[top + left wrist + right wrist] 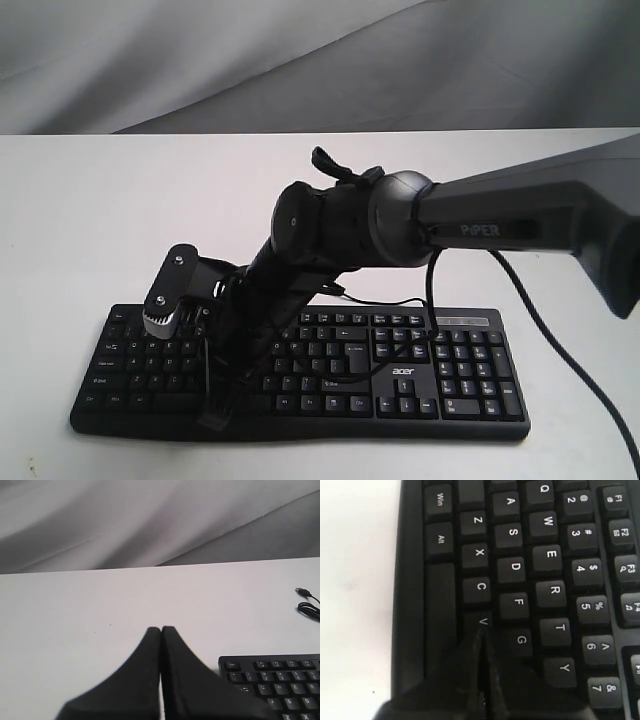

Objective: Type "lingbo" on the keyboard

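Observation:
The black keyboard (pixel 450 370) with white legends and an "acer" logo lies near the front of the white table (pixel 80 220). My right arm reaches across the middle to the keyboard's left half. Its gripper (pixel 217 414) is shut and empty, tips down on the bottom letter row. In the right wrist view the closed gripper (pixel 481 631) ends right beside the V key (pixel 482 620), below G, hiding the key beside V. My left gripper (pixel 161 628) is shut with nothing in it, above bare table beside the keyboard's Esc corner (pixel 231 665); the exterior view does not show it.
The keyboard's thin USB cable (pixel 307 605) lies coiled on the table behind it. A thicker black arm cable (pixel 545 325) hangs over the keyboard's right end. A grey cloth backdrop (pixel 300 60) stands behind the table.

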### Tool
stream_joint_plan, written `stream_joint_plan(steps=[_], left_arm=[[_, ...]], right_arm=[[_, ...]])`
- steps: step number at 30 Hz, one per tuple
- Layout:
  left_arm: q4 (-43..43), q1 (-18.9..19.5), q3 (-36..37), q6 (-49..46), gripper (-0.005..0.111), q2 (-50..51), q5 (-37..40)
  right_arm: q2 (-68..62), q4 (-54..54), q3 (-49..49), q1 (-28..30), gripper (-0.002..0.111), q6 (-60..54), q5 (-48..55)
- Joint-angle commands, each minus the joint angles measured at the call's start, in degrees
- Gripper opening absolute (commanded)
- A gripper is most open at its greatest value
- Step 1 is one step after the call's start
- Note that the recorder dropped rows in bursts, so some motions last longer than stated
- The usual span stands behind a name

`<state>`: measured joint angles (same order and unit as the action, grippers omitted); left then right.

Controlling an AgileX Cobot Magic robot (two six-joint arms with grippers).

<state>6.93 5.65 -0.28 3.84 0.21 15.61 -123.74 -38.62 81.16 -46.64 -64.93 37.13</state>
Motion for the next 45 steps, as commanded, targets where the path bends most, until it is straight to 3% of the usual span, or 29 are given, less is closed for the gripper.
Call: stream_joint_plan(steps=[1,15,26,31,45], left_arm=[[-0.2,0.1,0.3,0.1,0.001,-0.2,-0.3],[-0.2,0.1,0.3,0.1,0.001,-0.2,-0.3],[-0.2,0.1,0.3,0.1,0.001,-0.2,-0.3],[-0.2,0.1,0.3,0.1,0.001,-0.2,-0.3],[-0.2,0.1,0.3,0.1,0.001,-0.2,-0.3]], right_arm=[[0.1,0.1,-0.1,-0.3,0.0,0.2,-0.5],[-0.6,0.3,0.0,-0.2,0.0,0.0,-0.5],[5.7,9.4,0.0,3.8,0.0,6.8,3.4],[5.5,8.5,-2.3,6.7,0.0,6.7,3.4],[6.2,8.1,-4.1,6.9,0.0,6.6,1.7]])
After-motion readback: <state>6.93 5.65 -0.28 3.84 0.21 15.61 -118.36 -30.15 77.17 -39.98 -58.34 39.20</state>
